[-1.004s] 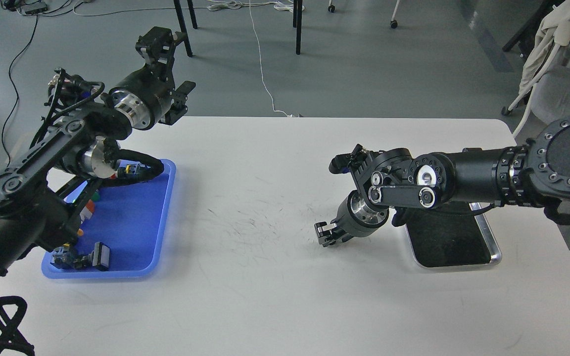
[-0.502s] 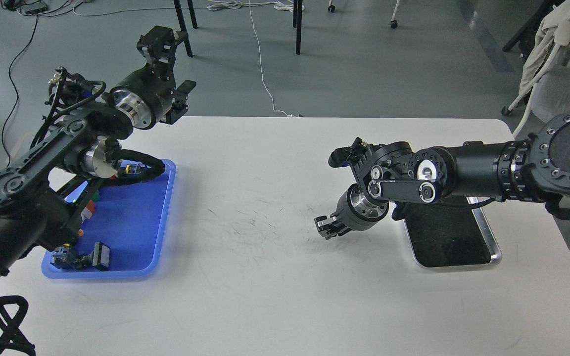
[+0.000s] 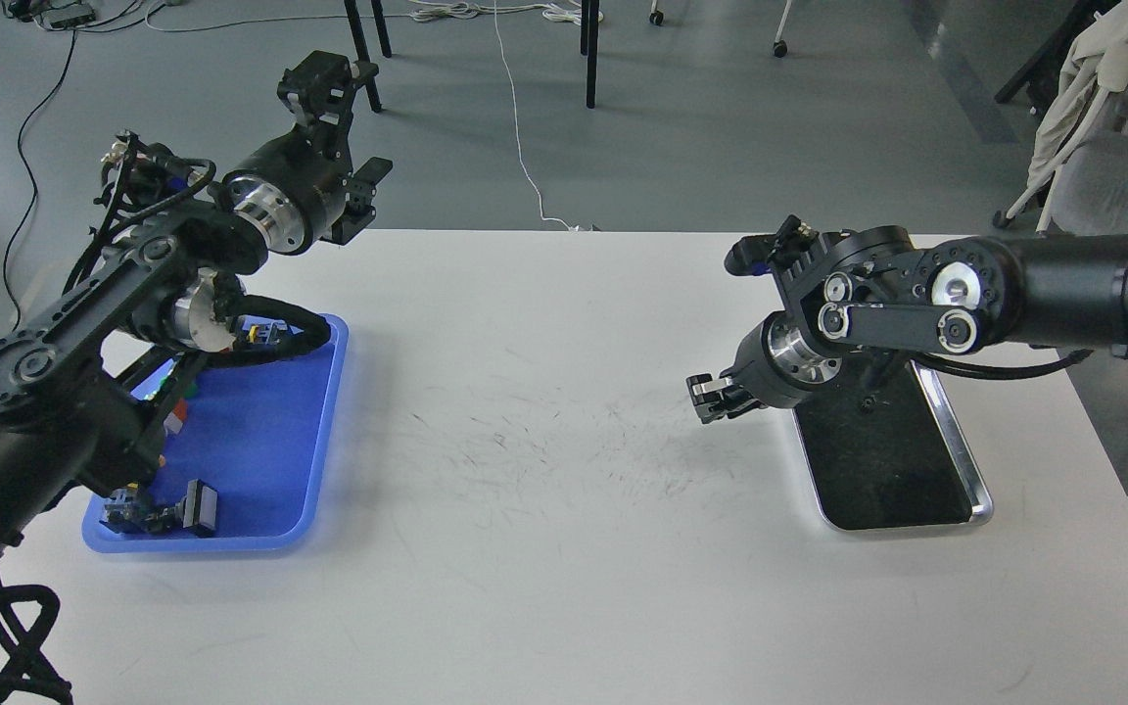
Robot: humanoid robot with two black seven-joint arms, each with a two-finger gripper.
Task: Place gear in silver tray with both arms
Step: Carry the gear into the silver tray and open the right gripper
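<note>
Since a second ago right gripper (image 3: 711, 399) lifted back beside tray (image 3: 965, 460), grip unreadable; left gripper (image 3: 349, 127) gapes empty, risking no gear delivered.

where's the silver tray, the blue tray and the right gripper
silver tray (image 3: 978, 490): head view, on its shiny right rim near the front corner
blue tray (image 3: 265, 460): head view, on a bare part of its floor
right gripper (image 3: 705, 399): head view, between its fingertips at the arm's far end
</note>
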